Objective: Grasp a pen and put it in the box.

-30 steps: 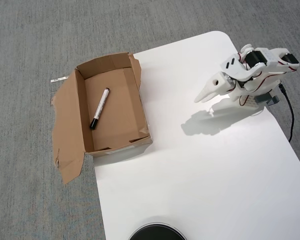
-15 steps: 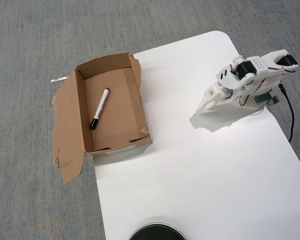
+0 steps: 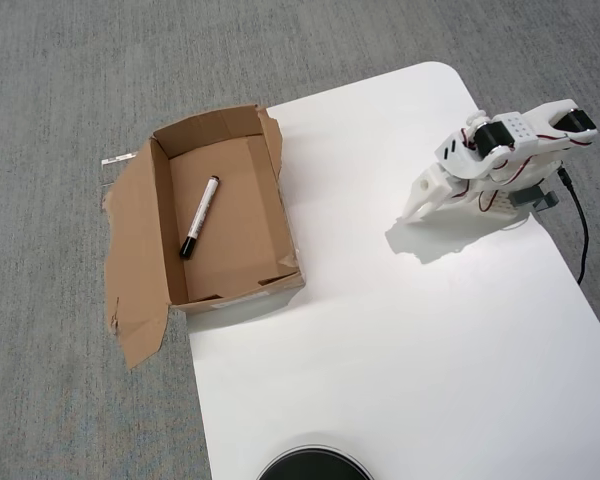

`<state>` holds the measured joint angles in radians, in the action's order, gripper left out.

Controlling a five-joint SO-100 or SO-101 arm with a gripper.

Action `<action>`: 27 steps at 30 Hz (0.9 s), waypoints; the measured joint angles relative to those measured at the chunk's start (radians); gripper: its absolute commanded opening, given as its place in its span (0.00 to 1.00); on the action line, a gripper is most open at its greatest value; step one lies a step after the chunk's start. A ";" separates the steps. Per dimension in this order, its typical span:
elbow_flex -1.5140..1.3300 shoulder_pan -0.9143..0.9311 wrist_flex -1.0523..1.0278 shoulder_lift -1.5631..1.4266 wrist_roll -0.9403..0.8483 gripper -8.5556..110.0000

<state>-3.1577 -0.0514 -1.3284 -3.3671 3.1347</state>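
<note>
The pen (image 3: 199,217), a slim white marker with a black cap, lies diagonally on the floor of the brown cardboard box (image 3: 284,206), cap toward the near-left corner. The box stands at the white table's left edge, with ragged flaps and one flap (image 3: 132,262) splayed flat to the left over the carpet. My gripper (image 3: 414,211) is at the table's right side, far from the box, folded back with its tip pointing down-left. Its jaws look closed together and hold nothing.
A round black object (image 3: 313,466) shows at the bottom edge of the white table (image 3: 400,340). A black cable (image 3: 581,232) runs down the table's right edge behind the arm. Grey carpet (image 3: 60,100) surrounds the table.
</note>
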 measured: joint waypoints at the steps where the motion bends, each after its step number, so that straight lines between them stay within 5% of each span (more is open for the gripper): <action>1: 0.000 0.000 -0.009 -0.002 0.000 0.07; 27: 0.000 0.005 -0.012 -0.002 0.000 0.08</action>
<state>-3.1577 -0.0468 -1.3407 -3.3686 3.1347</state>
